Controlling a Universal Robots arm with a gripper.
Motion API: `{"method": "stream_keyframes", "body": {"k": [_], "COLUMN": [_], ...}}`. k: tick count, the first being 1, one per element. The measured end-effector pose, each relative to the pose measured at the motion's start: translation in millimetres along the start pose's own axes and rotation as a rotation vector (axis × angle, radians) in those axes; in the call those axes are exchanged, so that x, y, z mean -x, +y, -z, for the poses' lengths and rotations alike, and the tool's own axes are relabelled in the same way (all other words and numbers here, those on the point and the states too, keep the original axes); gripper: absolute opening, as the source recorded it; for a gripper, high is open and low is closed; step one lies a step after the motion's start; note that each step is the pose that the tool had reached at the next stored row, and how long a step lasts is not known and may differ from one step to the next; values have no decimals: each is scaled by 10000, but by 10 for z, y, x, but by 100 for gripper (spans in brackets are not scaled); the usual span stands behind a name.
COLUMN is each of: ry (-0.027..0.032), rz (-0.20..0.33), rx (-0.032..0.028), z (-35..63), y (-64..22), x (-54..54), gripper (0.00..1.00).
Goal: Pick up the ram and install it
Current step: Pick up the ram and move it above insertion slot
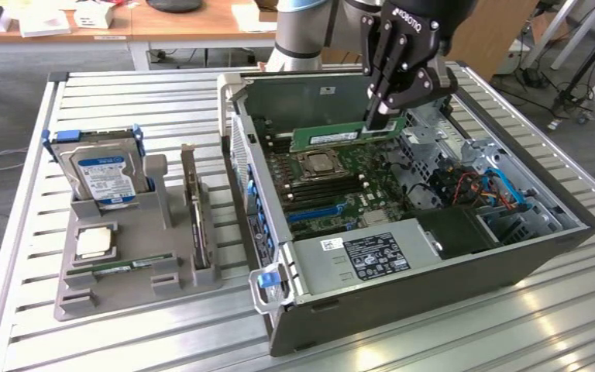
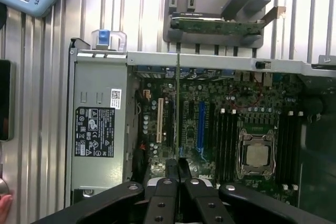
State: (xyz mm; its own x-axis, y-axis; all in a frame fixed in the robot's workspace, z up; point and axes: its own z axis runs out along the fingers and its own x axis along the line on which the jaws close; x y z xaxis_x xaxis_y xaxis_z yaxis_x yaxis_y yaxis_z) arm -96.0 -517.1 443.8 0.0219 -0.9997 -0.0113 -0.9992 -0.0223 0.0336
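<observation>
My gripper [image 1: 380,124] hangs over the open computer case [image 1: 545,248], shut on the ram [image 1: 328,136]. The ram is a long green stick held level by one end above the motherboard [image 1: 355,198], clear of the board. In the wrist view the ram [image 2: 178,108] shows edge-on as a thin line running away from my gripper [image 2: 177,167] across the board. Black memory slots [image 2: 226,135] lie beside the silver processor socket [image 2: 255,153], off to one side of the ram's line.
A grey holder [image 1: 122,291] at the exterior view's left carries a hard drive [image 1: 101,174], a square processor chip [image 1: 96,242] and an upright expansion card [image 1: 189,205]. The power supply [image 1: 380,252] fills the case's near end. A fingertip [image 2: 4,205] shows at the wrist view's edge.
</observation>
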Motion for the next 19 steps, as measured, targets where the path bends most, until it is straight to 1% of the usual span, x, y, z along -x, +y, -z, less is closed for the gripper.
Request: {"method": "stream_keyframes", "body": {"k": [2, 7, 10, 13, 19], "ry": [-3, -4, -4, -8, -19], "rz": [-90, -96, -95, -94, -94], "rx": [0, -1, -1, -1, -1], "z": [-2, -3, -5, -10, -22], "y": [-1, 0, -1, -2, -6], "x": [12, 16, 46, 103, 258], "gripper": [12, 12, 12, 12, 12]}}
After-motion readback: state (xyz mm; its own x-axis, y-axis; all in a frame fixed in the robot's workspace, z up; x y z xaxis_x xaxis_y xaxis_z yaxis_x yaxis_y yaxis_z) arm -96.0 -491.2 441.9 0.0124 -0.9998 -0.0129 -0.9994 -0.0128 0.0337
